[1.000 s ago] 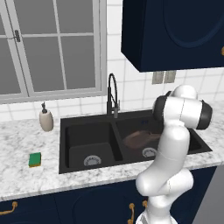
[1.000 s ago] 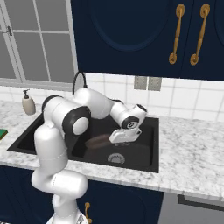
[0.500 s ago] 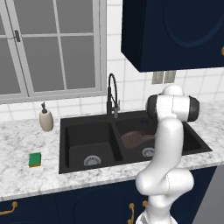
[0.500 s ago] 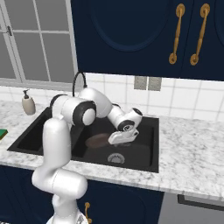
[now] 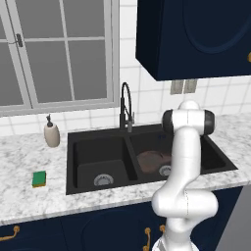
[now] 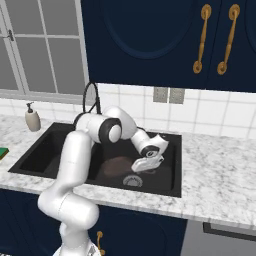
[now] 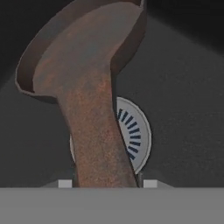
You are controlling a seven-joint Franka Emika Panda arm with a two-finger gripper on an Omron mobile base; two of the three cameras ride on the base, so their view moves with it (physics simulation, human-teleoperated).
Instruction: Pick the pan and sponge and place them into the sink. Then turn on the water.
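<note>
Nearest in the hand view, the pan's long handle runs up from the bottom centre of the frame, a rough, mottled reddish-brown bar that widens slightly toward the camera. It passes over a round silver drain [image 7: 133, 135] with dark radial slots, set in the matte black floor of the sink. Beyond it, toward the upper left of the frame, sits the pan [image 7: 85, 48]: round, shallow, copper-coloured, with a low rim darker than its floor.

In the right base view the claw [image 6: 145, 165] hangs low in the right basin at the centre of the frame, just beside the pan [image 6: 116, 165], which is still held tilted just above the basin floor. Its jaws are pinching the handle.

In the left base view the pan [image 5: 151, 161] shows in the right basin of the sink [image 5: 78, 147], partly hidden behind the white arm. The sponge [image 5: 39, 178], a small green-topped block, lies on the marble bench [image 5: 29, 201] at the lower left, well apart from the sink. Farther back the black gooseneck faucet [image 5: 126, 105] rises behind the divider.
</note>
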